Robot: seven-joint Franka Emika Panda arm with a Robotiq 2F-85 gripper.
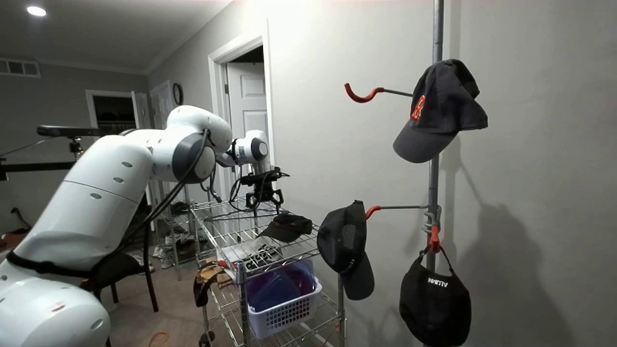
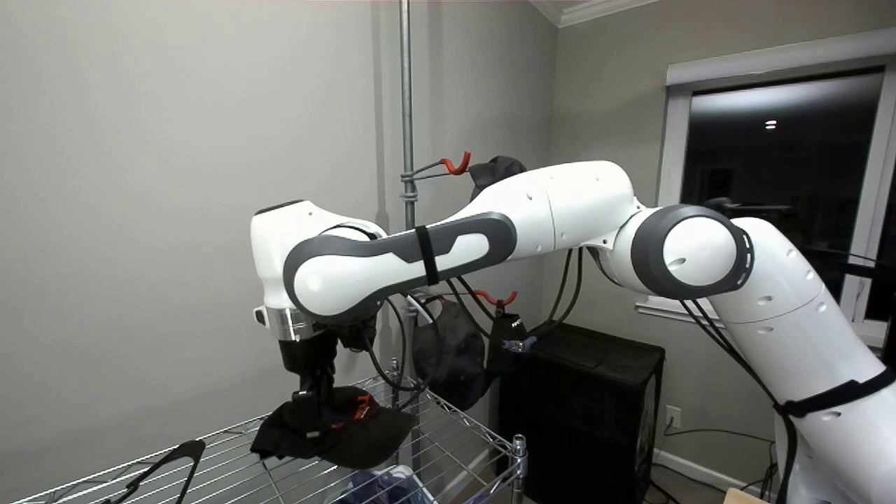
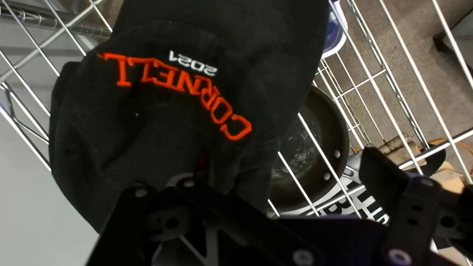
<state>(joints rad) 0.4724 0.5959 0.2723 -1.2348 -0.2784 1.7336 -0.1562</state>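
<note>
From the left in an exterior view, find one white robot arm, then one black tool pointing down, with fingers spread wide apart and holding nothing. Right by the tool, on one wire-shelf table, find one black baseball cap, crown up, embroidered CORNELL 2021. In the wrist view, note one finger over the back of the crown and the opposite one past the side; cannot tell about contact with the cloth. Judge the cap light and soft, with a crown apt to fold under pressure and a stiffer brim; reckon it neither slippery nor fragile. Best take hold across the brim's edge, or pinch a ridge of crown fabric. Below, through the wires, count one frying pan and, back in an exterior view, one lavender plastic basket. Farther right, at one metal pole with three red hook tips in sight, count, hanging, one mesh-panel cap, one white-lettered cap and, highest, one charcoal cap with an orange emblem.
</note>
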